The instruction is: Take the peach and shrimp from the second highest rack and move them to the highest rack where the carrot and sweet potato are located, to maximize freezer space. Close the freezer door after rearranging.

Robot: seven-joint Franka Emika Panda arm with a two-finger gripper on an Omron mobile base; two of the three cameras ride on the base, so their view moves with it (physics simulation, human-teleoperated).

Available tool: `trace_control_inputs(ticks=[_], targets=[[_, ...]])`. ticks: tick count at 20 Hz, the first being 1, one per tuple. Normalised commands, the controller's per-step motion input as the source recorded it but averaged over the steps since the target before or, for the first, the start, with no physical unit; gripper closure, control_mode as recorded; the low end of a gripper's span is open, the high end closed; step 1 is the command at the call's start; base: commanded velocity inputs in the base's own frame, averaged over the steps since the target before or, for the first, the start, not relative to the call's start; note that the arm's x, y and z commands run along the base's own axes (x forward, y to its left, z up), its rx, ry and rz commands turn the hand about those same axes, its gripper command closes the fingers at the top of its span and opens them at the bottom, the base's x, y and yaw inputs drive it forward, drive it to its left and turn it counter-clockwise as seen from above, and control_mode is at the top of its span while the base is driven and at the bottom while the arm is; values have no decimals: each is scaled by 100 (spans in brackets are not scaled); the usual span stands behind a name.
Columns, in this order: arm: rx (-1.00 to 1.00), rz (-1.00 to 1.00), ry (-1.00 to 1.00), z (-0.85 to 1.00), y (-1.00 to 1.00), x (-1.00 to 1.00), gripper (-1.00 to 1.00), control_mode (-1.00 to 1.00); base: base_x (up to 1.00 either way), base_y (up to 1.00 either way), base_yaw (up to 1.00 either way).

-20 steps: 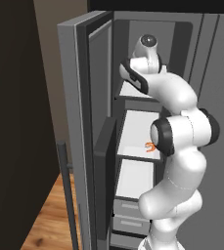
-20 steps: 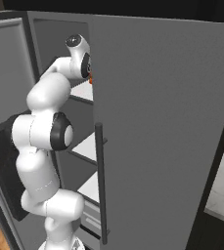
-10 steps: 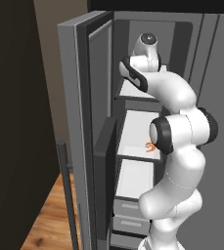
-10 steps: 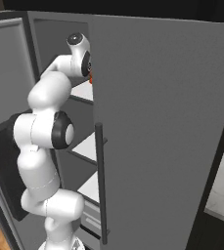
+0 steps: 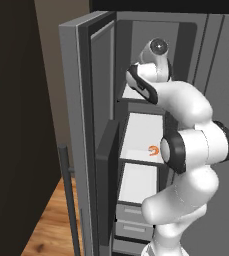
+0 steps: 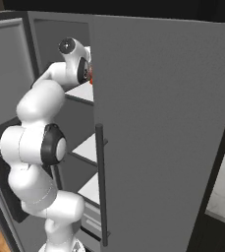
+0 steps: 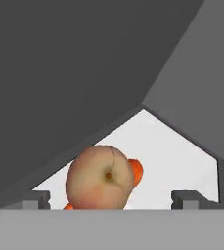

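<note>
Freezer (image 5: pixel 98 100), door (image 5: pixel 73 130) swung wide at 9 o'clock of the cabinet in the left base view; still to be closed, a stiff hinged slab best pushed from its outer edge or pulled by the long bar handle (image 5: pixel 68 200).

Highest rack (image 7: pixel 167 151): pale shelf floor, seen in the hand view as a white wedge between dark walls. Arm reaches into it, wrist at the cabinet's 12 o'clock.

Second highest rack (image 5: pixel 138 137): white floor, one item on it.

Peach (image 7: pixel 100 178): sits on the highest rack, at 6 o'clock in the hand view, between the two finger tips and free of both. Round, fuzzy-looking skin. Judged light, soft, easily bruised, inclined to roll. If taken again, grip across the widest part with gentle pressure.

Orange thing (image 7: pixel 135 171) just behind the peach, touching or nearly so. Probably the carrot; too little shows to be sure. Sweet potato not made out.

Shrimp (image 5: pixel 154 150): small orange curl on the second highest rack, near its 3 o'clock edge beside the arm's elbow. Judged very light, slick, slightly yielding. Best hold: across the thick middle of the curl, not the tail.

Pincer (image 7: pixel 108 200): jaws wide apart, holding nothing.
</note>
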Motion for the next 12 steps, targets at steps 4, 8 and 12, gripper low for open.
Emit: trace_control_inputs(ticks=[4,8,12], targets=[[6,-3,-20,0,0,-73,-100,-100,0,0,0],[25,-8,-4,3,0,-85,-100,-100,0,0,0],[35,-9,1,23,0,-83,-100,-100,0,0,0]])
